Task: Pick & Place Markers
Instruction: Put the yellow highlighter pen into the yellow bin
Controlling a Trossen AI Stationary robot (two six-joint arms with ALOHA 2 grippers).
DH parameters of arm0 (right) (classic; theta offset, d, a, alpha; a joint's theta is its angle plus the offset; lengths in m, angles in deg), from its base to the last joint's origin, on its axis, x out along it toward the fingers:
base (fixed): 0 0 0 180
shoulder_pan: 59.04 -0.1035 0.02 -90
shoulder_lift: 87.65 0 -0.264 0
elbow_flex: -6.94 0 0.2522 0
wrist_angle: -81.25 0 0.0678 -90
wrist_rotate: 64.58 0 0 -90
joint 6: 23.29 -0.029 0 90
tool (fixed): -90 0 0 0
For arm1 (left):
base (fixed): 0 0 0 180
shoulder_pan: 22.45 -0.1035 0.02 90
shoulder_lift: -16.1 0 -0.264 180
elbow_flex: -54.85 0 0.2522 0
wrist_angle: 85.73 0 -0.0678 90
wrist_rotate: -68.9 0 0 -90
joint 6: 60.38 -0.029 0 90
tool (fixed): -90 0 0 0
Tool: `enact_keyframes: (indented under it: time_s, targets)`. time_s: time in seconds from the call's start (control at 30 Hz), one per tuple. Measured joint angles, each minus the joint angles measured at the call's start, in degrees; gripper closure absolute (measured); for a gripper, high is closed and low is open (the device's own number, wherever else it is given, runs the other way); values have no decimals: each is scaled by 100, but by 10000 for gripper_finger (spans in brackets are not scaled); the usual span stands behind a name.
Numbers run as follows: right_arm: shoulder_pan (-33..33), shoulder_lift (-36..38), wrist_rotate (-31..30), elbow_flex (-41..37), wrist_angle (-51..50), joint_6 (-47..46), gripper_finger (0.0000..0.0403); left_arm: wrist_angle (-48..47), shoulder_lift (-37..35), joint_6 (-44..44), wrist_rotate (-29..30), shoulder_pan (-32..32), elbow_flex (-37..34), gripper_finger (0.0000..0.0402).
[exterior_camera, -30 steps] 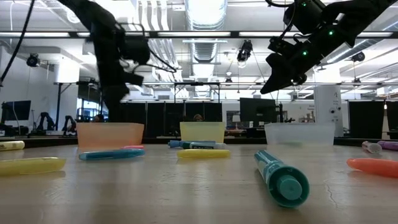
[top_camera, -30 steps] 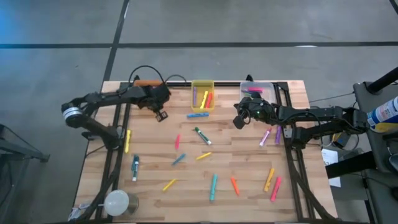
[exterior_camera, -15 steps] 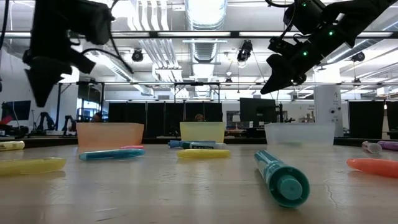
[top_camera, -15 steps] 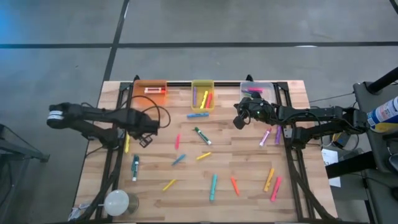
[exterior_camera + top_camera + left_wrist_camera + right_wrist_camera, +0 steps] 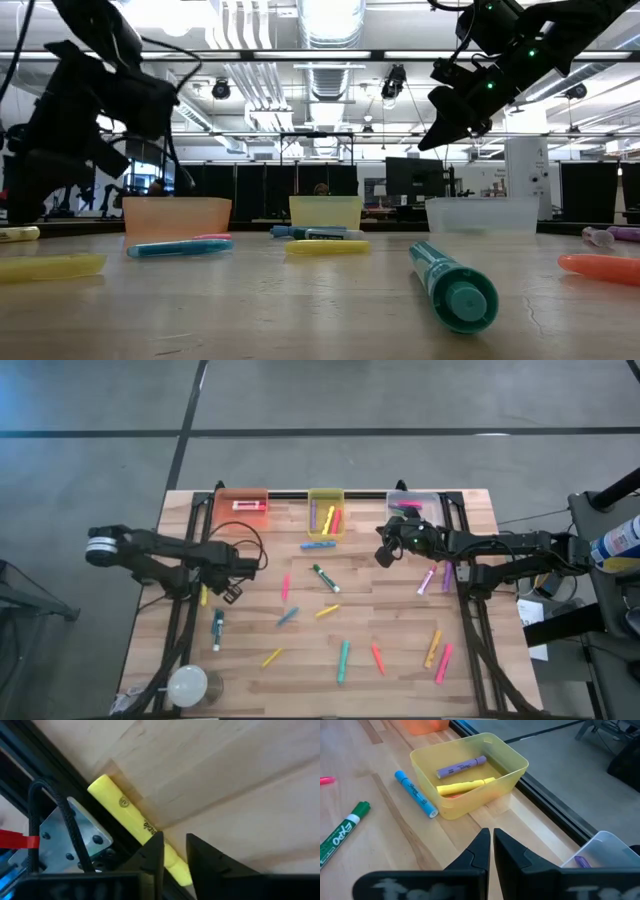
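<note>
Markers (image 5: pixel 322 582): scattered across the counter (image 5: pixel 400 670), several in the bins at 12 o'clock. Left gripper (image 5: pixel 172 851): at 9 o'clock, fingers slightly parted above a yellow marker (image 5: pixel 137 824), not gripping. Right gripper (image 5: pixel 491 841): raised toward 1 o'clock, closed, empty.

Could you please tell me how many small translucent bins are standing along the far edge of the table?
3, in a row: the small translucent orange bin on the left, the small translucent yellow bin in the middle, and the small clear plastic bin on the right. None seems hidden.
</note>
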Motion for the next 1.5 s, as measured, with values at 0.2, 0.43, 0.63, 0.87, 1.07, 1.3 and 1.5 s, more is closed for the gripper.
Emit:
enact_keyframes:
  time_s: [0.2, 0.43, 0.63, 0.87, 1.07, 1.3, 1.5]
  targets:
    - [-2, 0, 2, 0, -1, 0, 385, 68, 648, -37, 2, -93, 35, 284]
    - [-2, 0, 4, 0, -1, -2, 385, 65, 1161, -70, 24, -130, 39, 278]
    - [-1, 0, 7, 0, -1, -2, 385, -45, 1427, -203, 26, -130, 144, 278]
    - [-2, 0, 7, 0, -3, -2, 385, -203, 1491, -441, 25, -124, 283, 278]
    - [0, 0, 11, 0, -5, -2, 385, -173, 1691, -657, -65, -130, 251, 280]
    - [0, 0, 11, 0, -3, -6, 385, -687, 2298, -1435, 246, -108, 658, 313]
    - [-2, 0, 11, 0, -3, -10, 385, -881, 2932, -2190, 730, -108, 773, 351]
